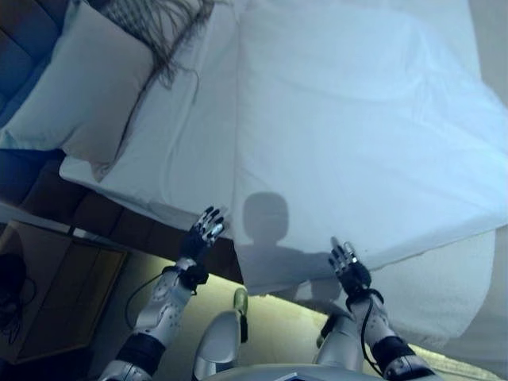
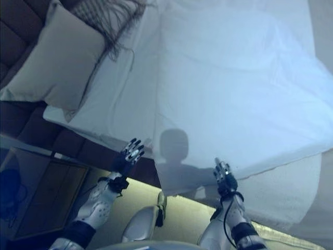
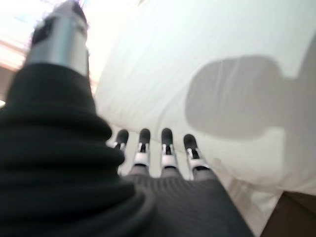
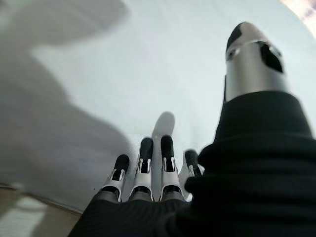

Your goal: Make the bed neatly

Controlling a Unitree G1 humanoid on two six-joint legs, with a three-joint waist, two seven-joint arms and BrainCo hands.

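A white duvet [image 1: 357, 135] lies spread over the bed, its near edge hanging over the side. A white sheet [image 1: 178, 151] shows bare to its left. A grey-white pillow [image 1: 75, 87] lies at the head, beside a dark fringed throw [image 1: 163, 32]. My left hand [image 1: 205, 232] is open, fingers straight, at the near edge by the duvet's corner. My right hand [image 1: 346, 264] is open over the duvet's near edge. In both wrist views the fingers [image 3: 165, 148] [image 4: 148, 160] point at the white cloth and hold nothing.
A dark padded headboard [image 1: 20, 40] runs along the left. A dark bed base [image 1: 119, 218] shows under the sheet. A glass-topped nightstand [image 1: 55, 286] stands at the lower left. The mattress side [image 1: 448, 294] shows at the lower right.
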